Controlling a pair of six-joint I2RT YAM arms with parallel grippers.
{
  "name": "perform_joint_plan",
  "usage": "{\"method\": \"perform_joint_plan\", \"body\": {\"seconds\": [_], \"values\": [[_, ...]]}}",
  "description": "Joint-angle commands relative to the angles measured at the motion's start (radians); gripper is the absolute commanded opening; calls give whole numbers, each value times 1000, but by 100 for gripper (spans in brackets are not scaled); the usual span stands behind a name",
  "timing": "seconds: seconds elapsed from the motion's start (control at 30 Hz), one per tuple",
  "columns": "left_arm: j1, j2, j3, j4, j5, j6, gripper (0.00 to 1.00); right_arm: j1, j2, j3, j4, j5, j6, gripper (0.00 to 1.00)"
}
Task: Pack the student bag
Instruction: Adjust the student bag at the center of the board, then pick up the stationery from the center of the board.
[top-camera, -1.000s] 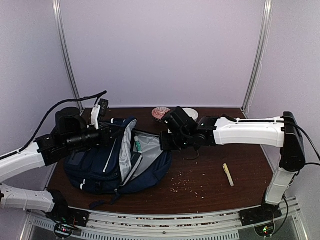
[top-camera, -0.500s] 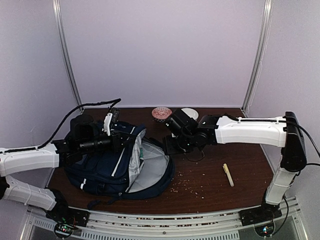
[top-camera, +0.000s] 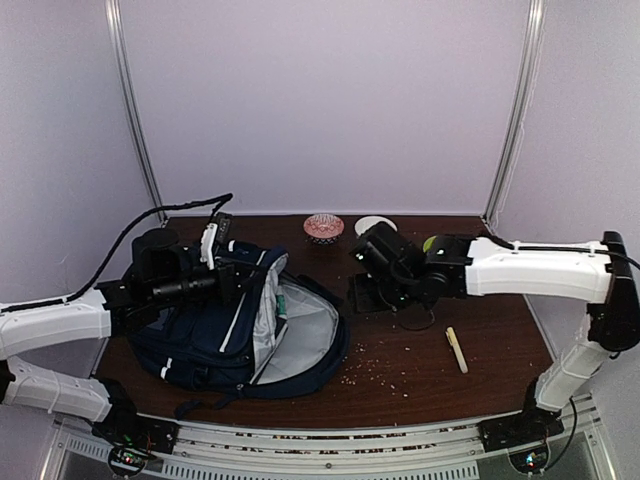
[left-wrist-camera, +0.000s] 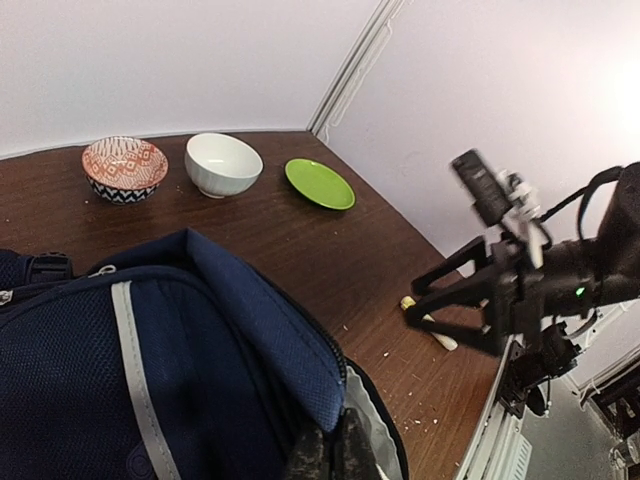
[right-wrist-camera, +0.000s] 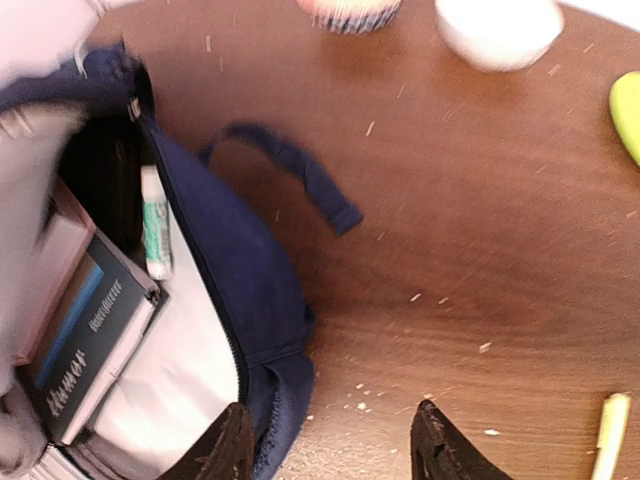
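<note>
While the left gripper (left-wrist-camera: 330, 458) pinches the backpack (top-camera: 200, 340) open, a book (right-wrist-camera: 90, 340) inside, the right gripper (right-wrist-camera: 335, 445) gapes empty, the yellow pen (top-camera: 456, 350) unpacked.

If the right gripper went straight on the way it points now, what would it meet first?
Most likely the bare table, just beside the open student bag. The right gripper is open; one jaw might brush the bag's rim, but depth is unclear.

Student bag (top-camera: 240, 330) lies on the bench (top-camera: 420, 385), left of the right end effector (right-wrist-camera: 330, 440); the left end effector (left-wrist-camera: 330, 455) sits at its rim. Book (right-wrist-camera: 90, 340) and tube (right-wrist-camera: 155, 225) lie inside. Left bowl (top-camera: 323, 227), right bowl (top-camera: 372, 224) and plate (left-wrist-camera: 319, 184) stand behind the right end effector; stick (top-camera: 456, 350) lies to its right.
</note>
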Motion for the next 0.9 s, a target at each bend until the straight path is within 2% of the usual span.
{"method": "perform_joint_plan", "body": {"seconds": [0.0, 0.1, 0.27, 0.4, 0.53, 0.73, 0.87], "values": [[9, -51, 4, -5, -37, 10, 0, -11, -251, -122, 37, 222, 18, 54], [9, -74, -3, -32, -52, 28, 0, -33, -405, -300, 89, 265, 15, 54], [8, -124, -27, -88, -96, 43, 0, -125, -672, -633, 237, 115, 81, 54], [7, -163, -52, -114, -144, 33, 0, -153, -754, -802, 343, 90, 116, 54], [7, -202, -86, -113, -191, 3, 0, -208, -702, -874, 428, 44, 121, 54], [7, -250, -91, -163, -211, -2, 0, -261, -509, -835, 466, -17, 87, 53], [7, -280, -97, -189, -225, 3, 0, -270, -417, -794, 420, -1, 108, 52]]}}
